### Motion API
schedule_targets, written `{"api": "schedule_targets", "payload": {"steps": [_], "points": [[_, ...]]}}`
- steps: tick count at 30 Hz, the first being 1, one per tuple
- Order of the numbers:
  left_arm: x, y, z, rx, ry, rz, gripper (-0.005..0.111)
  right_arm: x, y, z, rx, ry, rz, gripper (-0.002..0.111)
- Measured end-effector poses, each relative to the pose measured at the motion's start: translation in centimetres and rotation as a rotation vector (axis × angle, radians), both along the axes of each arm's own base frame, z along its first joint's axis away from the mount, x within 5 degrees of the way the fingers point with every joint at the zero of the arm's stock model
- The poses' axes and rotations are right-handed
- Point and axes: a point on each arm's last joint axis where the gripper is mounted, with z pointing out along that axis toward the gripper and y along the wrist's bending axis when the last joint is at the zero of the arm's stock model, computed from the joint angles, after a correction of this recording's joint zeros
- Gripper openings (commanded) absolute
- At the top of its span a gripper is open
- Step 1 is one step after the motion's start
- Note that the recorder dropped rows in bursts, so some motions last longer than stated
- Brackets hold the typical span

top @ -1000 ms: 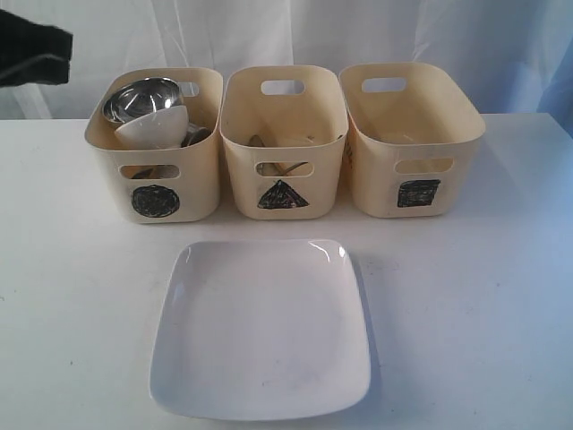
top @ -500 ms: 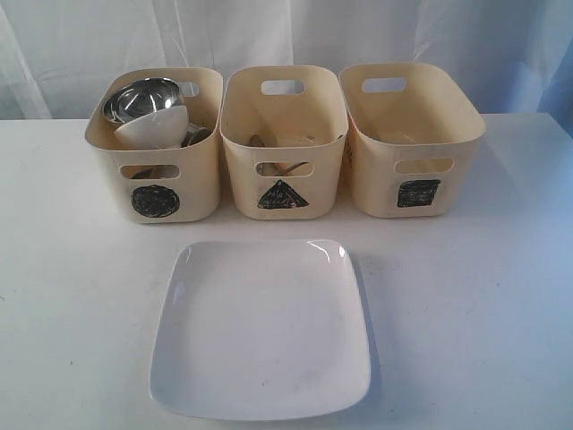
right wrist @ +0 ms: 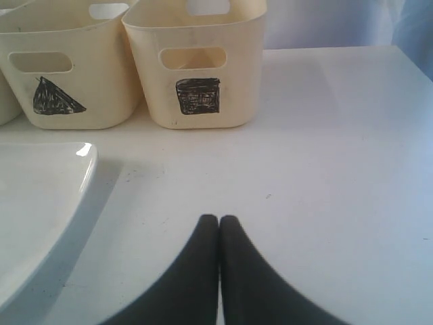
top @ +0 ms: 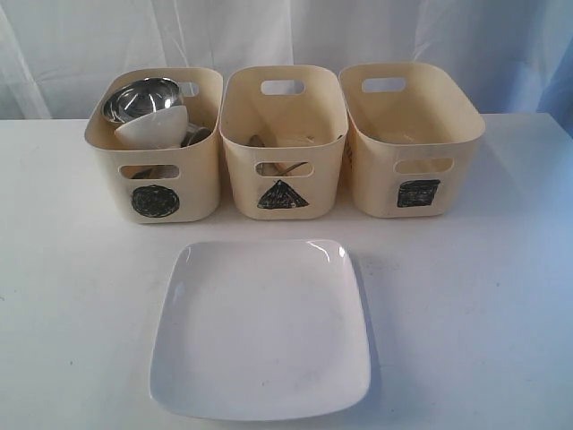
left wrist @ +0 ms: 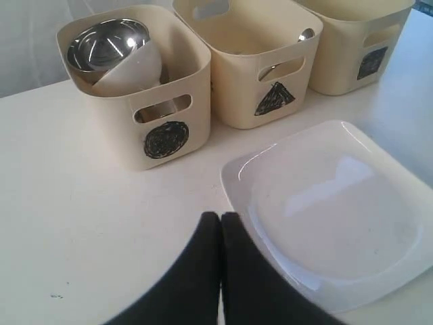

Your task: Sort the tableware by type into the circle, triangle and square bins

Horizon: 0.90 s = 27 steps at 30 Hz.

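Note:
Three cream bins stand in a row at the back. The circle bin (top: pixel 154 143) holds a steel bowl (top: pixel 139 97) and a small white bowl (top: pixel 154 127). Wooden chopsticks (top: pixel 282 167) and cutlery lie in the triangle bin (top: pixel 283 139). The square bin (top: pixel 410 139) shows nothing inside. A large square white plate (top: pixel 261 327) lies flat on the table in front. No arm shows in the exterior view. My left gripper (left wrist: pixel 221 218) is shut and empty beside the plate's (left wrist: pixel 331 210) edge. My right gripper (right wrist: pixel 218 220) is shut and empty over bare table, facing the square bin (right wrist: pixel 196 64).
The white table (top: pixel 63 296) runs to the right, where its edge (top: pixel 557 116) falls away. A white curtain (top: pixel 286 31) hangs behind the bins. The steel mugs are hidden from view.
A dark arm seen at the top left of the exterior view one second ago has left that view. The bins and the plate have not moved.

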Motion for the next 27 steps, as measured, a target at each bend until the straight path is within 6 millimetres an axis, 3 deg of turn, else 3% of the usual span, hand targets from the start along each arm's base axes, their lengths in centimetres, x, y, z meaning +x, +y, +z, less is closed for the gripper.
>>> {"api": "schedule_targets", "payload": {"steps": [7,11,16,24,27], "points": [[0.1,0.0,-0.9,0.019,0.017,-0.001,0.000,0.0,0.0,0.0,0.000,0.000,0.000,0.000],[-0.2,1.0,-2.6,0.184,-0.012,0.042,0.000,0.0,0.0,0.0,0.000,0.000,0.000,0.000],[-1.1,2.0,-5.7,0.296,-0.030,0.111,0.000,0.0,0.0,0.0,0.000,0.000,0.000,0.000],[-1.8,2.3,-13.8,0.317,0.089,0.127,0.000,0.0,0.0,0.0,-0.001,0.000,0.000,0.000],[-1.4,2.4,-14.2,0.308,0.027,0.153,0.000,0.0,0.0,0.0,-0.001,0.001,0.000,0.000]]}}
